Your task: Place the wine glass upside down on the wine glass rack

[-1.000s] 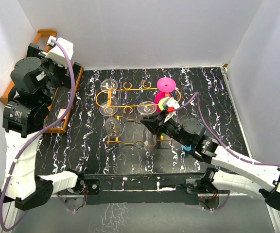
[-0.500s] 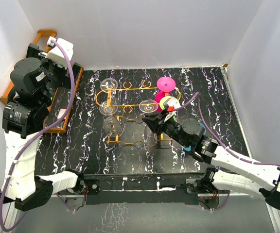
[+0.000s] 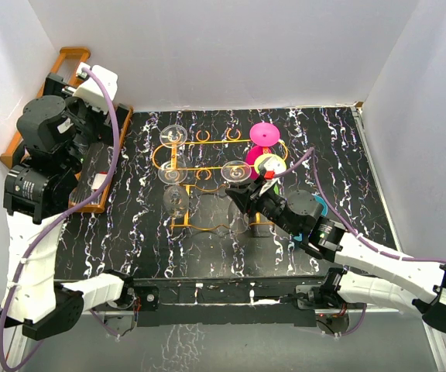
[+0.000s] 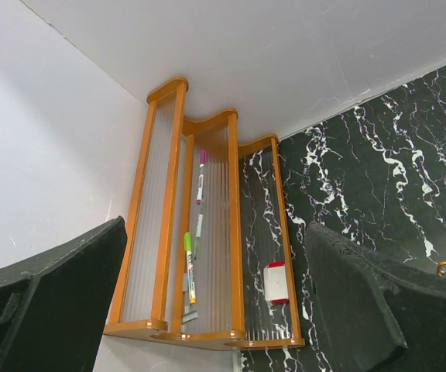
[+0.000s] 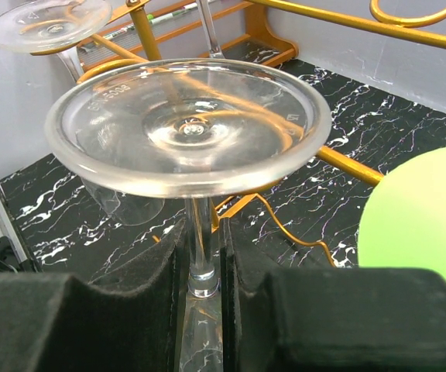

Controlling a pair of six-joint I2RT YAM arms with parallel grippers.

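right end effector [image 5: 205,283] shifted back slightly; wine glass [image 5: 188,128] stem pinched inside it

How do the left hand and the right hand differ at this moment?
The left hand is wide open; the right hand is shut. The left hand holds nothing; the right hand grips the stem of an upside-down clear glass. The left hand faces the wooden shelf at the table's left edge; the right hand is at the rack. Both are black.
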